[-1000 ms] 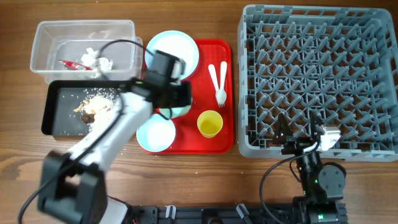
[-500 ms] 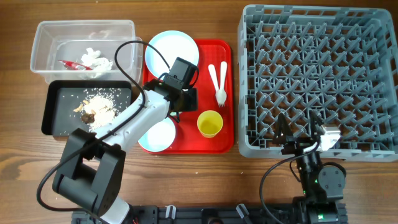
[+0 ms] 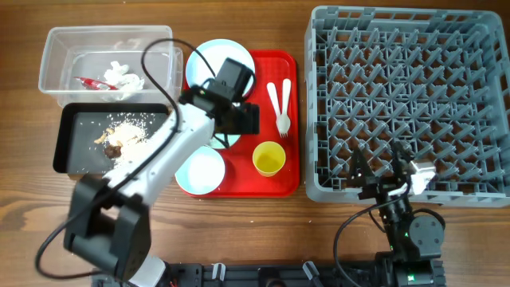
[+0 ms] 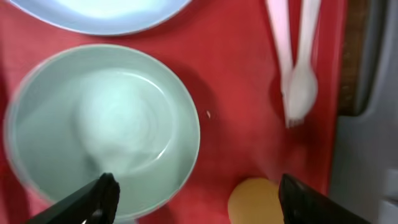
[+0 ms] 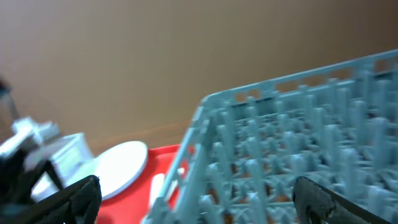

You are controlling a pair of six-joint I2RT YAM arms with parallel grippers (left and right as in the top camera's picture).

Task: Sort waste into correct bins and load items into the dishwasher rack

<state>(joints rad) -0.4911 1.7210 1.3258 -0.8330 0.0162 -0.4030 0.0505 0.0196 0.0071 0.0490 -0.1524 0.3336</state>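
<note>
"Two bins sit left of the red tray [image 3: 271,187]. Is anything hard to read there?"

"The left arm's cable crosses the clear tub [image 3: 49,76], which holds the wrapper [image 3: 89,81] and white paper [image 3: 127,78]. The black tray [image 3: 68,147] holds scraps [image 3: 111,147] and crumbs [image 3: 131,127]."

"On the red tray?"

"From above, the arm hides most of the middle bowl [image 4: 106,124] and part of the plate [image 3: 209,57]. The wrist view blurs that bowl. The front bowl [image 3: 199,171] shows whole. The left gripper [image 4: 196,193] has its jaws spread wide, pinching nothing. One finger is over the middle bowl, the other beside the yellow cup [image 3: 269,158]. Fork and spoon [image 3: 279,104] lie at the tray's right."

"Right of the red tray?"

"The rack [image 3: 406,96]. The right gripper [image 3: 382,171] is at its front edge, jaws spread, its wrist view blurred."

"Since a second ago?"

"The left gripper has opened its jaws. The dishes lie unchanged."
</note>
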